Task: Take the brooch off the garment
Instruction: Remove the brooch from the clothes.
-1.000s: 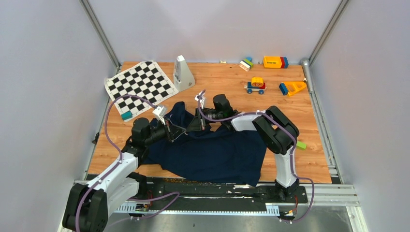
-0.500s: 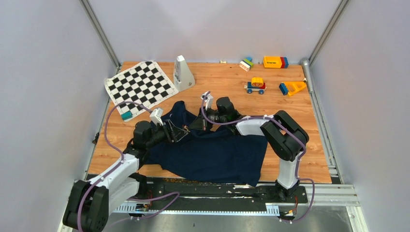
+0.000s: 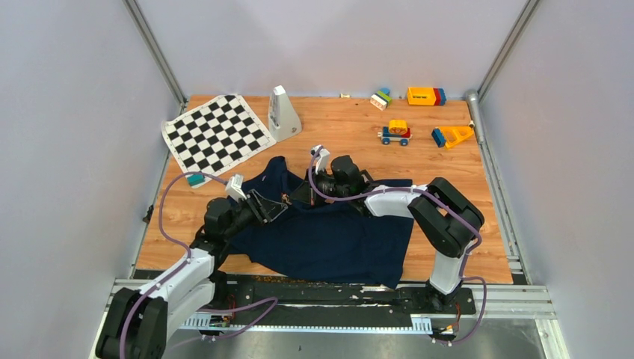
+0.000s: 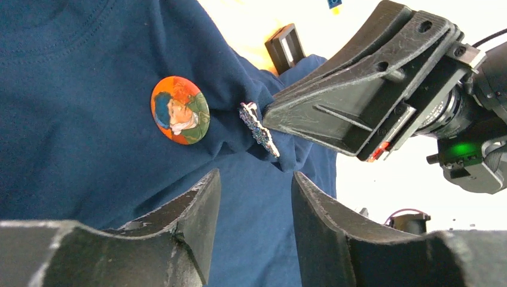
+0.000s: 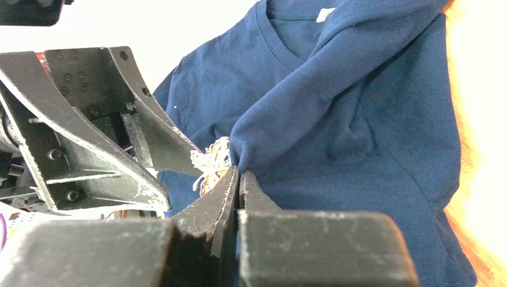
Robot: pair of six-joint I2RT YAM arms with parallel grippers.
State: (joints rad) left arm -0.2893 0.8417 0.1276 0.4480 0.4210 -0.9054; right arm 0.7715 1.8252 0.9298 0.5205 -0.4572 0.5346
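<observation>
Top view: the navy garment [image 3: 329, 239] is spread on the bench [image 3: 478, 224]. Both arms are aimed at its upper-left fold, L jaws apart, R jaws together.

L wrist: a glittery brooch [image 4: 259, 128] is seen on a raised ridge of cloth, just beyond the gap of the L jaws and just beside the R jaws' tip. A round portrait badge [image 4: 180, 110] is pinned nearby.

R wrist: the cloth is clamped by the R jaws right by the brooch, prob. to tension it for a pull.

Navy garment [image 3: 329, 239] lies crumpled, w/ sparkly brooch [image 4: 259, 128] on pinched-up fold
</observation>
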